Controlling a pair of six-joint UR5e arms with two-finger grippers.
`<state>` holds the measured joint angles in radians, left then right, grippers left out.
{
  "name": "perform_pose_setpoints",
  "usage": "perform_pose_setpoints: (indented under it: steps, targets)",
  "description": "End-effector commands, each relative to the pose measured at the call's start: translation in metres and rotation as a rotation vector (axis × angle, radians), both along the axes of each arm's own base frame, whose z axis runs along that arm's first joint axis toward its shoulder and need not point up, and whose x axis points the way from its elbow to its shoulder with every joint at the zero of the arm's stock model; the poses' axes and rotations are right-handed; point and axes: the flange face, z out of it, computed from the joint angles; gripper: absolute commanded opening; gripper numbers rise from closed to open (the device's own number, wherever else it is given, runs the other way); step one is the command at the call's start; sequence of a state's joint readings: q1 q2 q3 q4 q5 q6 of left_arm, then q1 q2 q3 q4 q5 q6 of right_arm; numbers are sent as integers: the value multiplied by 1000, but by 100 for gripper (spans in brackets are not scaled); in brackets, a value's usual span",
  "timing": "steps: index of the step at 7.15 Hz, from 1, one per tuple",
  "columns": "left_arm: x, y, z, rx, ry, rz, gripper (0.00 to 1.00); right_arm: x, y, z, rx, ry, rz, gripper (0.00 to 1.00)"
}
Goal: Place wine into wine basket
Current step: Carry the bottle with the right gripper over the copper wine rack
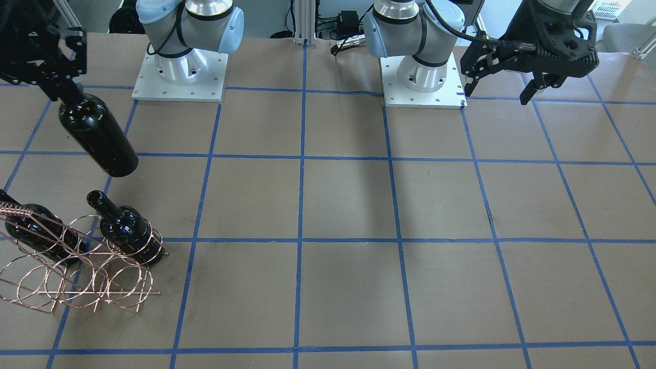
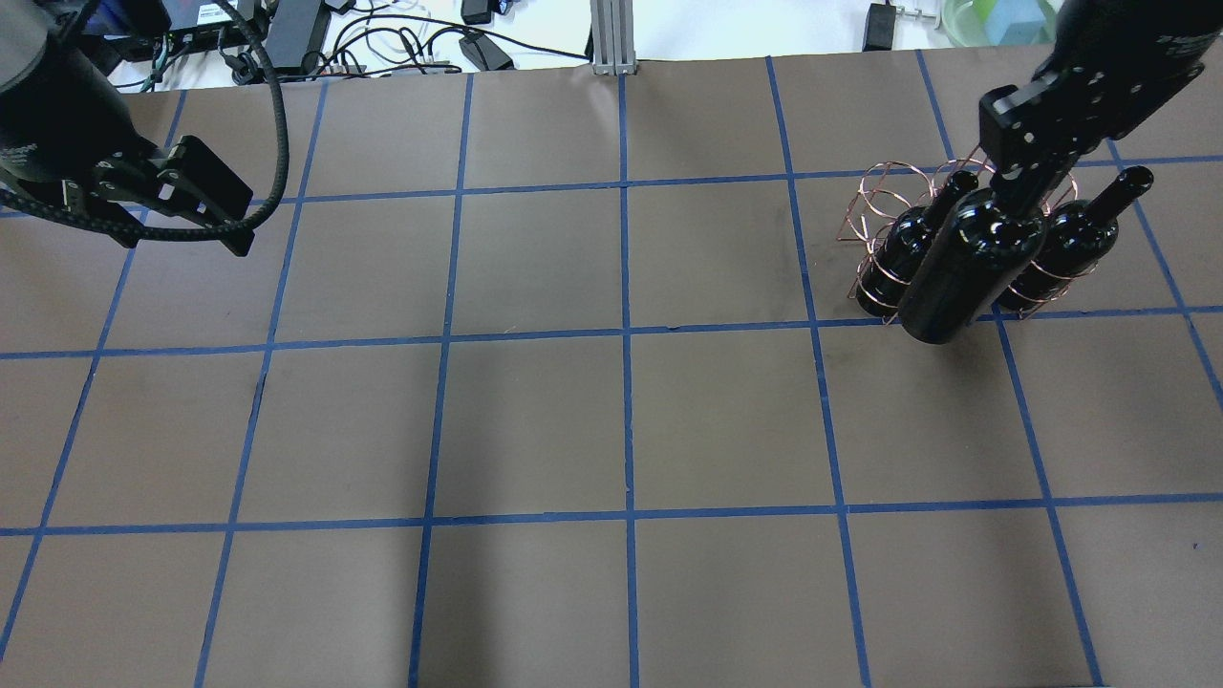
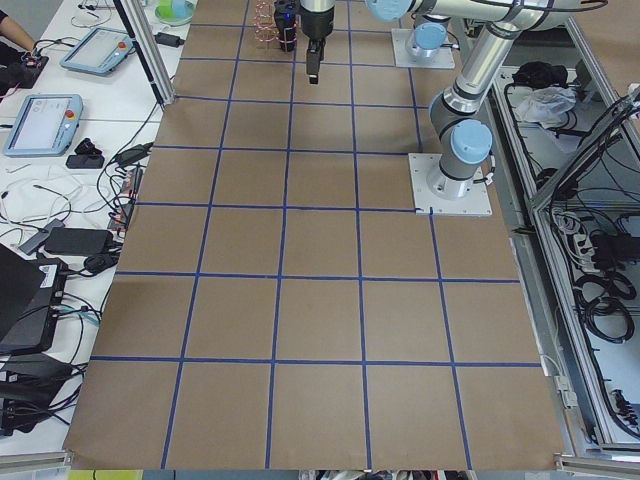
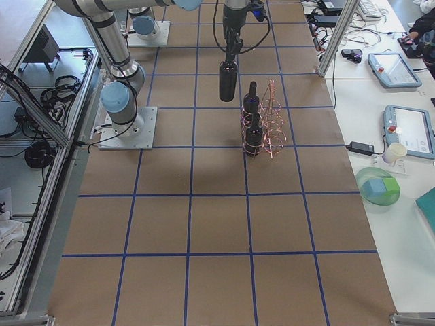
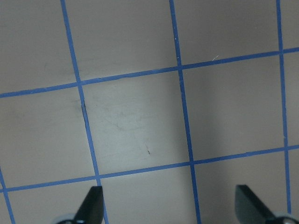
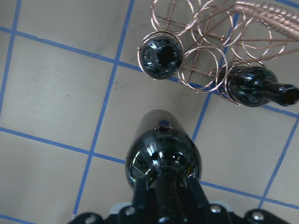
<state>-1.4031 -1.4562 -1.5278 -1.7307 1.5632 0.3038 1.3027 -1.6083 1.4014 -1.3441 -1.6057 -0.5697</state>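
My right gripper (image 2: 1020, 187) is shut on the neck of a dark glossy wine bottle (image 2: 967, 266). It holds the bottle upright, base down, above the table on the robot side of the copper wire wine basket (image 2: 881, 187). In the right wrist view the held bottle (image 6: 163, 158) hangs below the basket (image 6: 210, 60). Two more dark bottles stand in the basket's outer loops (image 1: 125, 231) (image 1: 38, 234); the middle loops are empty. My left gripper (image 1: 499, 87) is open and empty, far from the basket; its fingertips (image 5: 96, 201) show above bare table.
The brown table (image 2: 621, 420) carries a grid of blue tape lines. The two arm bases (image 1: 179, 72) (image 1: 423, 77) stand at the robot's edge. Cables and power bricks (image 2: 382, 43) lie past the far edge.
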Motion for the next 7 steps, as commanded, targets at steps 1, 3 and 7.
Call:
perform_pose_setpoints:
  steps: [1,3,7]
  targets:
    - [0,-1,0,-1,1,1,100,-69,-17,3,0,4,36,0]
    - [0,-1,-1,1,0,3,100,-77,-40,-3,-29,-6,37,0]
    - [0,1,-1,1,-1,-2,100,-76,-61,-21,-55,-38,51,0]
